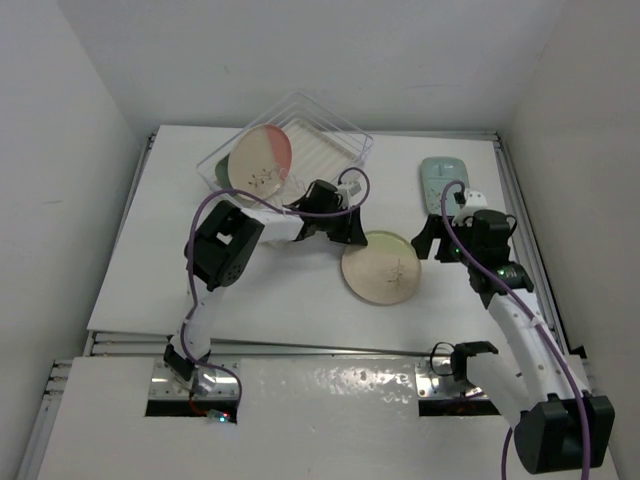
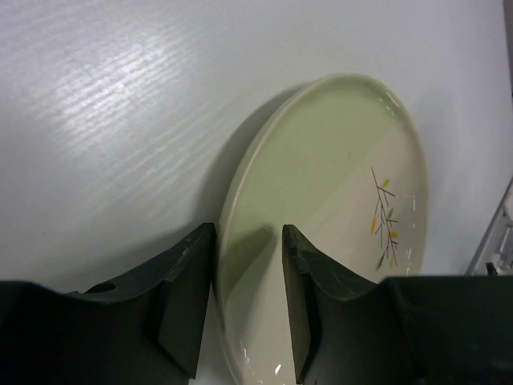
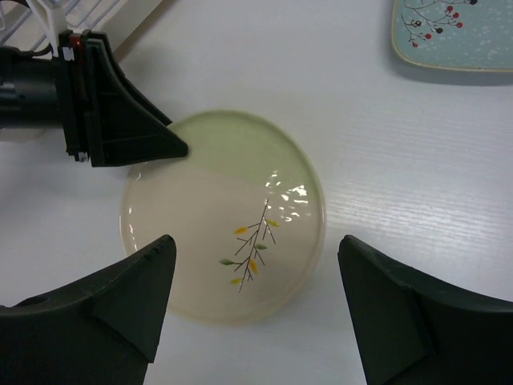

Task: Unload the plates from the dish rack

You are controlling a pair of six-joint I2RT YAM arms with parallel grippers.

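Observation:
The round cream-yellow plate (image 1: 383, 268) with a dark sprig lies flat on the table, in the left wrist view (image 2: 337, 176) and the right wrist view (image 3: 224, 216). My left gripper (image 1: 352, 237) (image 2: 248, 241) is open and straddles the plate's back-left rim, one finger outside and one inside, with a gap showing. Its fingertip shows in the right wrist view (image 3: 178, 148). My right gripper (image 1: 432, 240) (image 3: 256, 241) is wide open and empty above the plate. The cream-and-pink plate (image 1: 258, 165) stands tilted in the clear dish rack (image 1: 335, 140). A mint-green divided plate (image 1: 445, 180) (image 3: 453, 36) lies at the back right.
The white table top ends in metal rails at the near edge (image 1: 320, 348) and at the right side. White walls close in the back and both sides. The left arm's purple cable loops over the table beside the rack.

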